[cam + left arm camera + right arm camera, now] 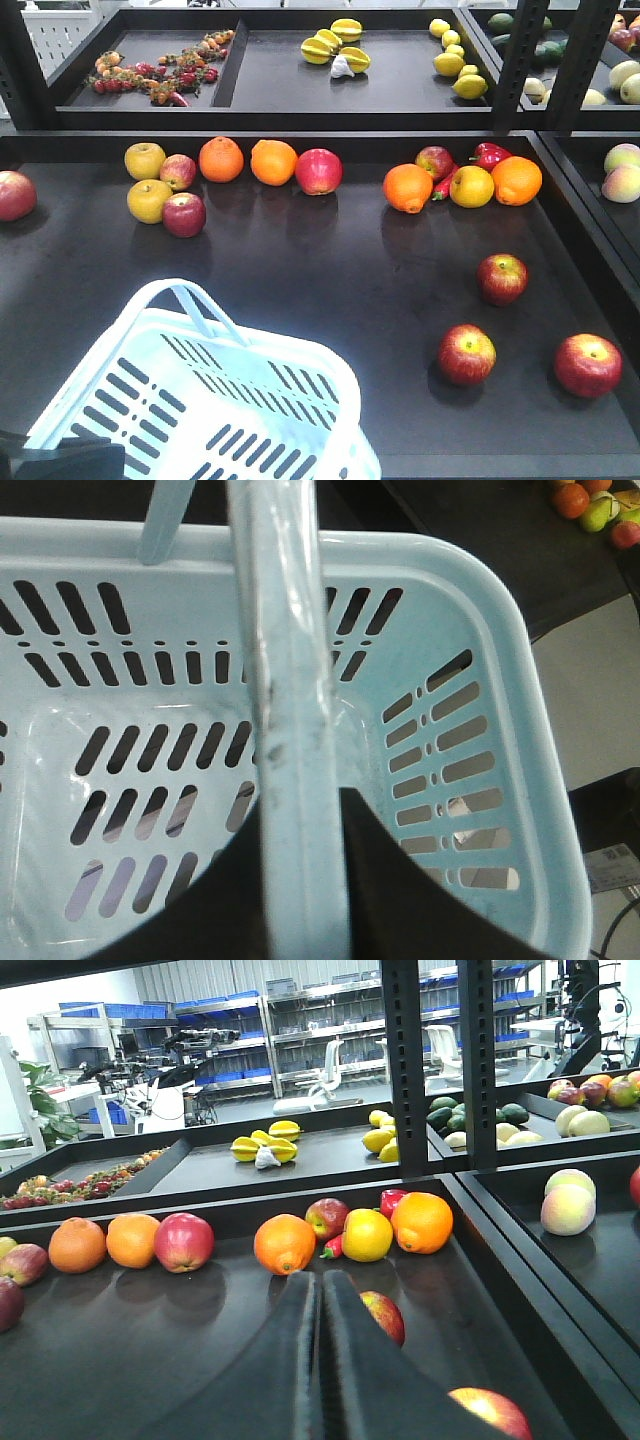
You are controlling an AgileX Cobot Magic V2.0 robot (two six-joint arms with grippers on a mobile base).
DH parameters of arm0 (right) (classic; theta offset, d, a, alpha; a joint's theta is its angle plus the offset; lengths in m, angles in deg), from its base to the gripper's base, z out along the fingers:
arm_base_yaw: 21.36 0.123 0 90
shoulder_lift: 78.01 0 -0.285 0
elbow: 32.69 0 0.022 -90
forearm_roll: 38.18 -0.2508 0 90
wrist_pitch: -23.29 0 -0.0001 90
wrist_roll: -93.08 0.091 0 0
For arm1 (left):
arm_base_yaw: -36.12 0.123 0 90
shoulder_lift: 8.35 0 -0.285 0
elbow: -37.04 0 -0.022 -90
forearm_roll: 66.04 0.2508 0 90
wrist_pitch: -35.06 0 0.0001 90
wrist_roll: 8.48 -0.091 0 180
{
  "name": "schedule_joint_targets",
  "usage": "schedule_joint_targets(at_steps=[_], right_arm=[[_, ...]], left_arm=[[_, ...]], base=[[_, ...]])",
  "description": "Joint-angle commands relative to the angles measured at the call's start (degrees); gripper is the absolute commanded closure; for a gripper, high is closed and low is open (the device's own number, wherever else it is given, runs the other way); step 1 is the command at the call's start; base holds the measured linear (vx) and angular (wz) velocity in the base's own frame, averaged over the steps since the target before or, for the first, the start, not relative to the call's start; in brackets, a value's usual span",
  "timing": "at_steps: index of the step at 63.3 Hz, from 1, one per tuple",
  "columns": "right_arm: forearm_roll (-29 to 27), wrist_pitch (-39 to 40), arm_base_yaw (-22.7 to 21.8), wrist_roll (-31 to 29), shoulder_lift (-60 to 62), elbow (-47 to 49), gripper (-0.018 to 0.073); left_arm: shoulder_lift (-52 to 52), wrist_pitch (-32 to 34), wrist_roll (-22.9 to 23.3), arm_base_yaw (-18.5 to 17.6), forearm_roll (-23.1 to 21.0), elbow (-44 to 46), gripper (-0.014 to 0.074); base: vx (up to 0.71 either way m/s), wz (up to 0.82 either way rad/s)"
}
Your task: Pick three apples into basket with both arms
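Gripping basket (505,650), left jaws, right jaws closed

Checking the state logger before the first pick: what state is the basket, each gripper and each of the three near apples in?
basket: empty, handle up
left gripper: shut on the basket's handle
right gripper: shut, holding nothing
back apple: loose on the shelf, outside the basket
front-left apple: loose on the shelf, outside the basket
front-right apple: loose on the shelf, outside the basket
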Motion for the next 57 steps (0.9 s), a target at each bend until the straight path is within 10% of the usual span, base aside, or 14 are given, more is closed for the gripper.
schedule_joint_targets(at_steps=[1, 57], right_arm=[[0.61, 4.22, -0.3, -0.3, 0.65, -0.75, 0.0561], [0.61, 4.22, -0.3, -0.3, 0.65, -0.75, 0.0561]], left_arm=[[0.05, 3.89, 0.04, -0.16, -2.28, 1.96, 0.0603], [0.05, 3.89, 0.04, -0.16, -2.28, 1.96, 0.0603]], base=[[0.05, -0.02], [0.05, -0.02]])
